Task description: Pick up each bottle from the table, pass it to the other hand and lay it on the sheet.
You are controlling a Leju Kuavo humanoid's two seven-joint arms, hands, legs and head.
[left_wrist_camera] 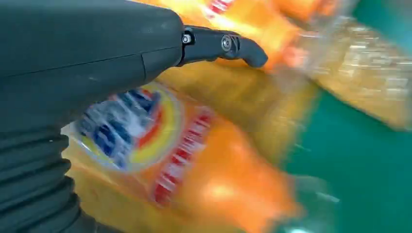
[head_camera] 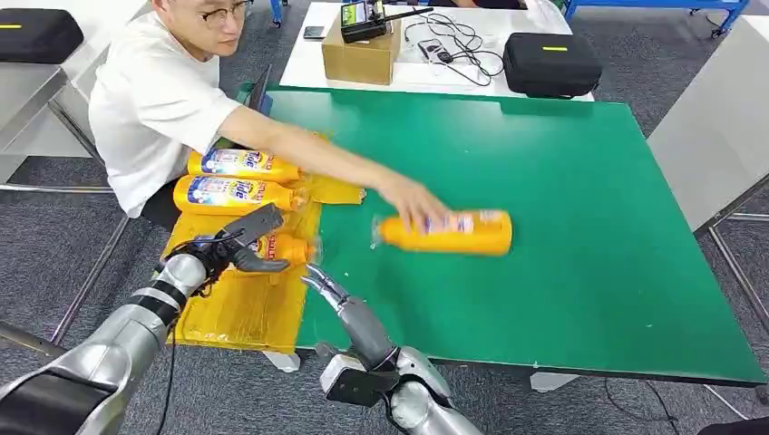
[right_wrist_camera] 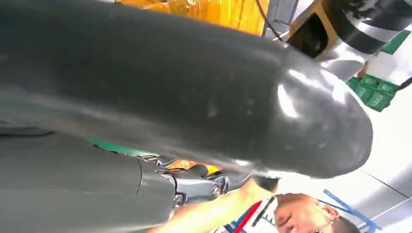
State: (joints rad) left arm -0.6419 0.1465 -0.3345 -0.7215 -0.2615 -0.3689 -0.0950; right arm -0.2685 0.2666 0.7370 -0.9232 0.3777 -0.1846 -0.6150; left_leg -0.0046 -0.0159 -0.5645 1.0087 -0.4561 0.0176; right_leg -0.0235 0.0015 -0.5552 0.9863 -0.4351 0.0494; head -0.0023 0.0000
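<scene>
The orange bottle (head_camera: 446, 231) next in line lies on its side near the middle of the green table (head_camera: 562, 272), cap toward the yellow sheet (head_camera: 245, 304), with a person's hand (head_camera: 413, 201) resting on its upper side. It looks like a full detergent bottle: probably fairly heavy, stiff in the body, with smooth plastic and a glossy label that could slip under a loose hold. The broad labelled middle seems the safest place to take it, since the narrow clear cap end offers little to close on and would let the weight swing.

Three more bottles lie on the sheet at the table's left edge: two side by side at the far end (head_camera: 238, 178) and a third bottle (head_camera: 286, 247) nearer the robot. The left hand (head_camera: 240, 246) is over this third bottle; in the left wrist view the label (left_wrist_camera: 131, 128) lies right under the palm and one dark finger (left_wrist_camera: 228, 46) reaches out straight, and the hand has let the bottle go. The right hand (head_camera: 325, 285) hovers over the table just beside the sheet, fingers loose and holding nothing, well apart from the bottle under the person's hand.
</scene>
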